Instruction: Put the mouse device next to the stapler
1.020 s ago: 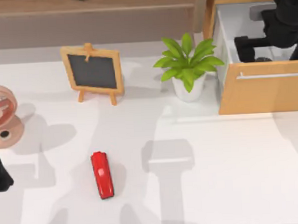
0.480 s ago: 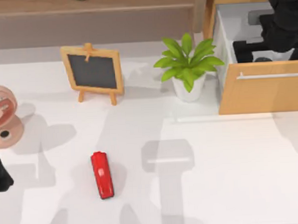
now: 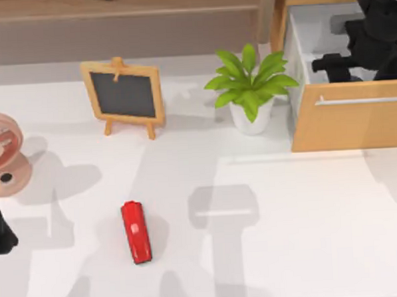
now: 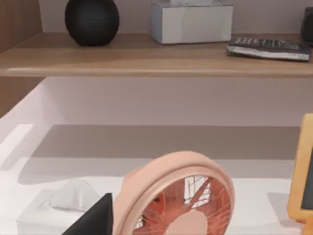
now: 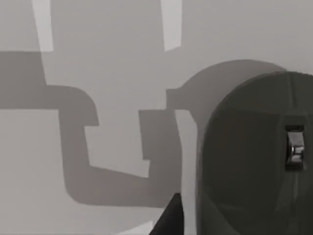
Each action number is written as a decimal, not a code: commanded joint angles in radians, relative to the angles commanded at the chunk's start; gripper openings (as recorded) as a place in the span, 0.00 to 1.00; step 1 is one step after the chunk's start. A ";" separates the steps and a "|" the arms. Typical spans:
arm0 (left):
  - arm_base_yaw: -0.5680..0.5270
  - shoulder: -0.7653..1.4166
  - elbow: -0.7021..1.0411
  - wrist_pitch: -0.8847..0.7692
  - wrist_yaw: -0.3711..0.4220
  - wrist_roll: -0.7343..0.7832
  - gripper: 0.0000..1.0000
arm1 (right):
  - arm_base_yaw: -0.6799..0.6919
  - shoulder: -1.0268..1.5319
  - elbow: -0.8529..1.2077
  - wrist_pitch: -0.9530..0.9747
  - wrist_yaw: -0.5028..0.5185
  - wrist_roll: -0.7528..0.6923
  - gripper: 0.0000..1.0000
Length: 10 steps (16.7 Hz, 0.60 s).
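While the right pincer (image 3: pixel 334 65), grip state unclear, hangs inside the drawer (image 3: pixel 350 124), the mouse device (image 5: pixel 254 156) lies just beside it.

Glossy red elongated stapler (image 3: pixel 136 231) flat on white table, lower left of centre; dark grey domed oval mouse device (image 5: pixel 254 156) with silver scroll wheel, close under my right wrist camera, on pale surface

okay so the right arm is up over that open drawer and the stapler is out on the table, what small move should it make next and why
Probably ease the right gripper a little lower over the mouse device, which the right wrist view shows close beneath it on the pale floor of the drawer. The stapler lies on the table's left half, and the mouse must be grasped first to be put next to it. The left arm is parked at the table's left edge.
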 joint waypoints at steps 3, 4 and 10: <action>0.000 0.000 0.000 0.000 0.000 0.000 1.00 | 0.000 0.000 0.000 0.000 0.000 0.000 0.17; 0.000 0.000 0.000 0.000 0.000 0.000 1.00 | 0.000 0.000 0.000 0.000 0.000 0.000 0.10; 0.000 0.000 0.000 0.000 0.000 0.000 1.00 | 0.000 0.000 0.000 0.000 0.000 0.000 0.00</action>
